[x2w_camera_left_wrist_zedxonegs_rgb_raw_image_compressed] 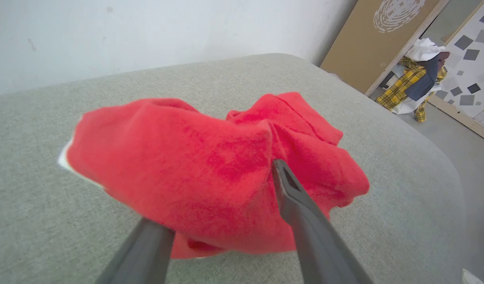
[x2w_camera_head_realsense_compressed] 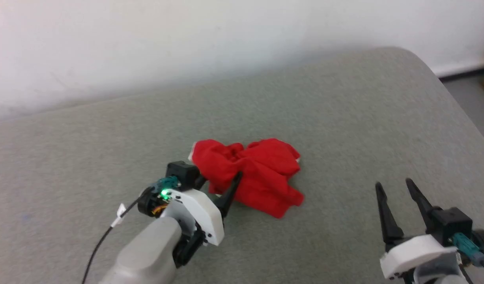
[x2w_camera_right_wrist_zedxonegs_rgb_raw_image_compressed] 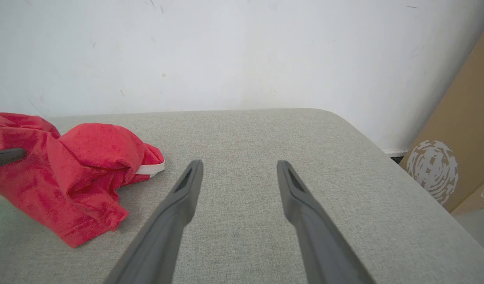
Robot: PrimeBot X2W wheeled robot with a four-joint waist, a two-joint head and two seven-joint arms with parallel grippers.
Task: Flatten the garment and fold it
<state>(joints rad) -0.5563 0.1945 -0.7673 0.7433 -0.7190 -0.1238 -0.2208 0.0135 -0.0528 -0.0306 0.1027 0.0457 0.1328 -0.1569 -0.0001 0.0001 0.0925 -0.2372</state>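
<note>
Two grippers work over a grey padded surface (x2w_camera_head_realsense_compressed: 344, 118). Left gripper (x2w_camera_head_realsense_compressed: 220, 182): jaws spread wide, not clamped. The near edge of the garment (x2w_camera_head_realsense_compressed: 257, 173) sits between the two dark fingers, with one fingertip against the red cloth and the other hidden under a fold. Right gripper (x2w_camera_head_realsense_compressed: 393, 182): jaws apart, holding nothing, positioned over bare surface well to the right of the garment and clear of it. The garment lies crumpled in a loose heap near the middle of the surface, with a strip of white trim (x2w_camera_right_wrist_zedxonegs_rgb_raw_image_compressed: 150, 169) showing at its right-hand edge. The surface is covered in woven grey textile and has a rounded far-right corner; a plain white wall (x2w_camera_head_realsense_compressed: 186, 39) runs just behind it. Beyond that corner stands a brown board (x2w_camera_left_wrist_zedxonegs_rgb_raw_image_compressed: 368, 43) with a white swirl print. Beside the board, a heap of clothes (x2w_camera_left_wrist_zedxonegs_rgb_raw_image_compressed: 415, 75), including yellow plaid, sits by the grey floor (x2w_camera_left_wrist_zedxonegs_rgb_raw_image_compressed: 474, 165).
</note>
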